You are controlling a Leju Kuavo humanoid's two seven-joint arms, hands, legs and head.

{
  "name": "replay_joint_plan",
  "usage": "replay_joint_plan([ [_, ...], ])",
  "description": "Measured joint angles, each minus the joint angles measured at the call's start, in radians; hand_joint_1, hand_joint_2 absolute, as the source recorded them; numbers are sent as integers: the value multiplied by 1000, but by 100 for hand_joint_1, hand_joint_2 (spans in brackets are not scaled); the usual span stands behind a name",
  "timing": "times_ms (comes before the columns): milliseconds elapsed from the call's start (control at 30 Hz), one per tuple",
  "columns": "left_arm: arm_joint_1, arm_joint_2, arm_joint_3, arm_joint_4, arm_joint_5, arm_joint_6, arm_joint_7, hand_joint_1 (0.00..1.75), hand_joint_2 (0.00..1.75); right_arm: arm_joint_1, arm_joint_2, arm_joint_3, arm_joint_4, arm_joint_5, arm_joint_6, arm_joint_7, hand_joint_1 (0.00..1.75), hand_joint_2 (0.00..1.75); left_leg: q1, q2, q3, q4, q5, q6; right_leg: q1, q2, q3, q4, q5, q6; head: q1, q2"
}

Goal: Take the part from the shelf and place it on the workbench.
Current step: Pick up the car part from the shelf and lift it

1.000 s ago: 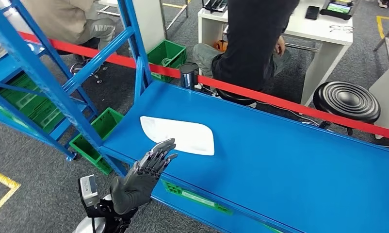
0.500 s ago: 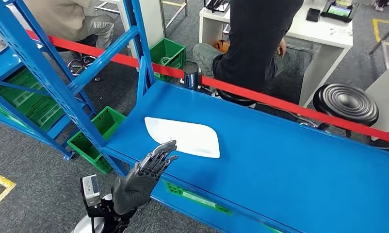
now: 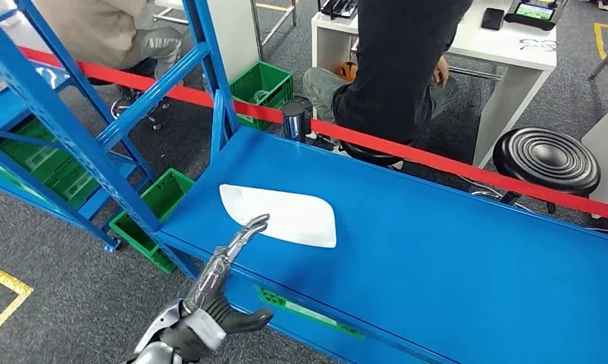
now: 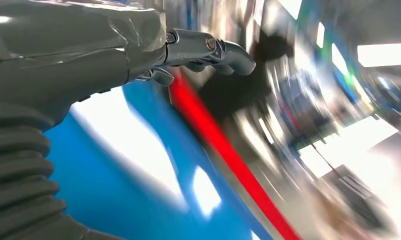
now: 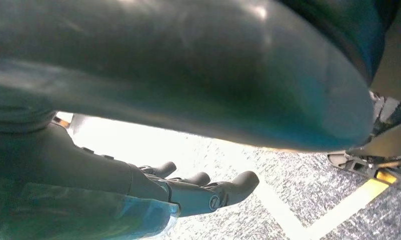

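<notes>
1. On the far left stands the blue metal shelf [image 3: 73,121], its slanted struts crossing above green slotted crates [image 3: 39,163] and grey speckled carpet [image 3: 51,288]; a yellow floor line [image 3: 5,292] cuts the corner.
2. My left hand [image 3: 210,299] rises edge-on from the bottom of the head view, its silver-jointed fingers [image 3: 244,231] stretched out straight and close together toward the bench, thumb jutting to the side; it holds nothing; the tips overlap the near edge of the part in the picture, and I cannot tell whether they touch it.
3. The part [image 3: 282,212], a flat, smooth white piece with rounded corners, lies on the glossy blue workbench [image 3: 437,250] near its left end, close to the front edge.
4. Behind the bench a red barrier tape [image 3: 407,155] runs across; a person in dark clothing [image 3: 399,68] sits beyond it by a white desk [image 3: 513,61]; a black ribbed round stool [image 3: 547,159] stands to the right.
5. In the right wrist view my right hand [image 5: 188,192] hangs over speckled carpet with a yellow line; its dark fingers [image 5: 238,185] lie loosely curved and slightly apart, nothing in them.
</notes>
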Motion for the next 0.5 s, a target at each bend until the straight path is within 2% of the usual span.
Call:
replay_joint_plan([
  [67, -19, -4, -8, 45, -187, 128, 68, 0, 175, 9, -14, 9, -26, -18, -18, 2, 0, 0, 6, 1, -63, 134, -64, -12, 3, -1, 0, 0, 0, -4, -2, 0],
  [100, -26, -7, -12, 70, -257, 167, 102, 0, 175, 14, -22, 14, -41, -26, -29, 3, 0, 0, 8, 1, -95, 198, -86, -14, 5, -1, 0, 0, -1, -4, -2, 0],
  [133, -36, -8, -17, 99, -318, 193, 133, 0, 175, 19, -30, 20, -56, -34, -41, 5, 0, 0, 9, 1, -114, 232, -90, -14, 8, -1, 0, 0, -1, -4, -2, 0],
  [167, -50, -10, -22, 131, -379, 216, 163, 0, 175, 23, -37, 27, -71, -42, -51, 7, 0, 0, 9, 1, -115, 227, -75, -10, 10, 0, 1, 0, -1, -4, -2, 0],
  [200, -70, -10, -26, 170, -438, 236, 188, 0, 175, 25, -44, 36, -85, -48, -60, 7, 0, 0, 8, 0, -96, 181, -43, -1, 14, 1, 2, 0, -1, -4, -2, 0],
  [267, -122, -10, -31, 255, -524, 265, 218, 0, 175, 25, -51, 54, -111, -60, -73, 5, 0, 0, -2, 2, -28, 36, 26, 28, 19, 3, 4, -1, -1, -4, 0, 0],
  [300, -147, -10, -31, 301, -551, 277, 225, 0, 175, 23, -54, 64, -122, -65, -79, 2, 0, 0, -9, 4, -2, -19, 44, 43, 19, 3, 4, -2, 0, -3, 2, 0],
  [333, -169, -11, -31, 343, -570, 287, 230, 0, 175, 22, -56, 74, -131, -70, -84, -1, 0, 0, -16, 7, 13, -50, 51, 54, 17, 3, 3, -2, 0, -2, 3, 0],
  [400, -203, -11, -30, 418, -594, 302, 237, 0, 175, 19, -61, 94, -146, -75, -92, -9, 0, 0, -24, 10, 18, -67, 53, 62, 16, 1, 3, -8, 3, 3, 2, 0],
  [467, -230, -13, -30, 479, -609, 312, 241, 0, 175, 19, -66, 112, -159, -77, -99, -14, 0, 0, -19, 12, 32, -95, 68, 63, 18, -1, -4, 4, -2, 7, 2, 0],
  [500, -242, -15, -30, 507, -615, 315, 243, 0, 175, 18, -70, 120, -165, -79, -102, -16, 0, 0, -15, 12, 39, -109, 76, 63, 20, -1, -19, 34, -17, 7, 3, 0],
])
